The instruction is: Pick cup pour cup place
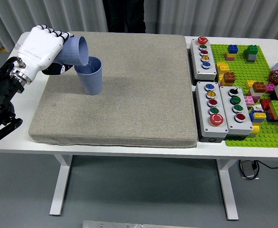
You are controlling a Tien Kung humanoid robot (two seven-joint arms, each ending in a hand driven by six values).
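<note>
Left robot hand [40,47], white with a black arm behind it, enters from the left edge and sits over the rear left corner of the grey mat [115,90]. Its fingers are curled round a blue cup [74,51], gripping the cup's body from the left. The held cup is tipped well over on its side, mouth pointing right and slightly down, base toward the palm. Its lip hangs directly above the near-left rim of a second blue cup [90,76]; whether the two rims touch cannot be told. The second cup stands upright on the mat, just right of and below the hand, with no finger on it. Contents of either cup cannot be made out.

The right robot hand is out of view.

The mat lies on the white bench [129,147] and covers most of its left and middle. To the right of the mat, well apart from both cups, are three grey button boxes [214,108] and a green baseplate [253,90] carrying coloured bricks. A person in dark clothing [125,14] stands at the far side, hands not visible.
</note>
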